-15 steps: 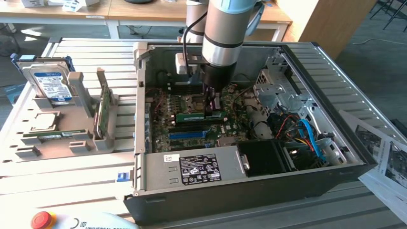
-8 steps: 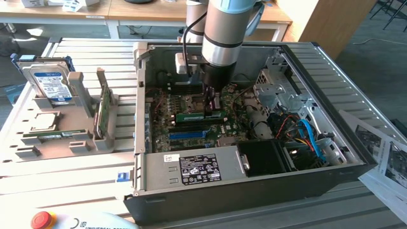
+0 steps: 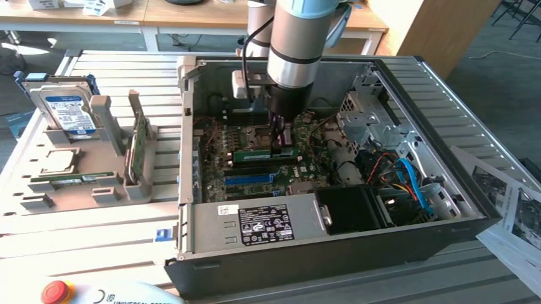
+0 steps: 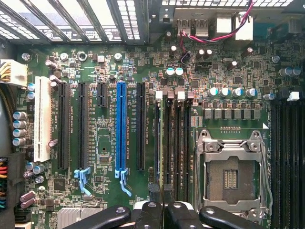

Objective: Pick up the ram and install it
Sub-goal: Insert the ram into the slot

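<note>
Hanging inside the open computer case (image 3: 338, 256), the gripper (image 3: 279, 142) has its claw pinched closed on the ram (image 3: 253, 153). The stick stands on edge at the dark memory slots (image 4: 177, 143) of the motherboard (image 4: 105, 71), beside the empty CPU socket (image 4: 231, 177); whether it is seated I cannot tell.

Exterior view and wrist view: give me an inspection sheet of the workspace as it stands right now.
Surface: slatted metal table carrying the open computer case.
Job's things: the ram stands on edge at the motherboard's memory slots; whether it is seated cannot be told. A similar stick lies in the grey holder.
Clutter: hard drive and green card upright in the holder; papers at the exterior view's right.
Grippers: gripper inside the case, jaws shut on the ram.
Cables: blue cable inside the case; pink wire near the rear ports.
Surroundings: desks behind; red stop button in front.
</note>
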Robot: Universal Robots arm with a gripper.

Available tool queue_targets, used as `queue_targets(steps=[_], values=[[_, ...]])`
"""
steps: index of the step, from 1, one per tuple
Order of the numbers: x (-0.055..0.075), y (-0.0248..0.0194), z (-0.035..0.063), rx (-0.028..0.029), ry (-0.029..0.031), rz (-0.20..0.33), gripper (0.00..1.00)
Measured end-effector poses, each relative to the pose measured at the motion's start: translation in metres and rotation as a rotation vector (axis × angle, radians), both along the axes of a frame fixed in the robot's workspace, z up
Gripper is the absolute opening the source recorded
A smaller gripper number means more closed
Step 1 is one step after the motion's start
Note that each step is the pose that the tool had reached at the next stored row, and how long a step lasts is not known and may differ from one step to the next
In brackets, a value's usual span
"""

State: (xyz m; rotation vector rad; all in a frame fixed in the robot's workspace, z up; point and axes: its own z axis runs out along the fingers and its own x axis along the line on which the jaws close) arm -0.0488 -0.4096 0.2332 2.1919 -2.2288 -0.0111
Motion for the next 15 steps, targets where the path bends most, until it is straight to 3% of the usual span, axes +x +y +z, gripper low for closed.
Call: queue_targets(steps=[15], values=[[0.0003,-0.0015,0.0,-0.0001,0.0001,0.0,0.12]])
